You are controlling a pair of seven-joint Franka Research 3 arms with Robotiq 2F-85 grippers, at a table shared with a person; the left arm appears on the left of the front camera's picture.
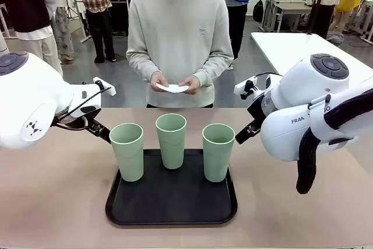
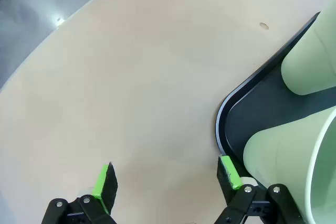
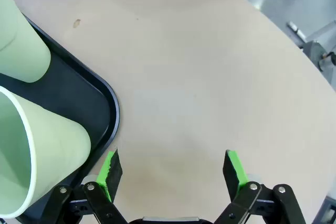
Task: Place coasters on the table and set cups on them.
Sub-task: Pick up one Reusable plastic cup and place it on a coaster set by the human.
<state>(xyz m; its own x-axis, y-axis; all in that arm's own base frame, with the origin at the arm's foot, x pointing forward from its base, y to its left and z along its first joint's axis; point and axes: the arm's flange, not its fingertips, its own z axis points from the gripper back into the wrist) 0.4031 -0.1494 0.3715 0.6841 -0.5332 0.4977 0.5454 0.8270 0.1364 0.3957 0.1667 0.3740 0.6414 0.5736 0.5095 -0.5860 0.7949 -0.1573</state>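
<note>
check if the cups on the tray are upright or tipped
Upright: all three cups stand on their bases on the black tray, rims facing up.

The front view sits between the arms and looks across the desk [image 1: 52, 202] at the person [image 1: 178, 39] on its far side, with the black tray [image 1: 169, 205] and three mint-green cups [image 1: 171, 138] near, mid-frame. Each wrist view looks steeply down from close above the desk. The left gripper [image 2: 167, 176] has a tray corner and two cups at picture right; the right gripper [image 3: 172, 165] has them at picture left. All three views share tray, cups and desk.
</note>
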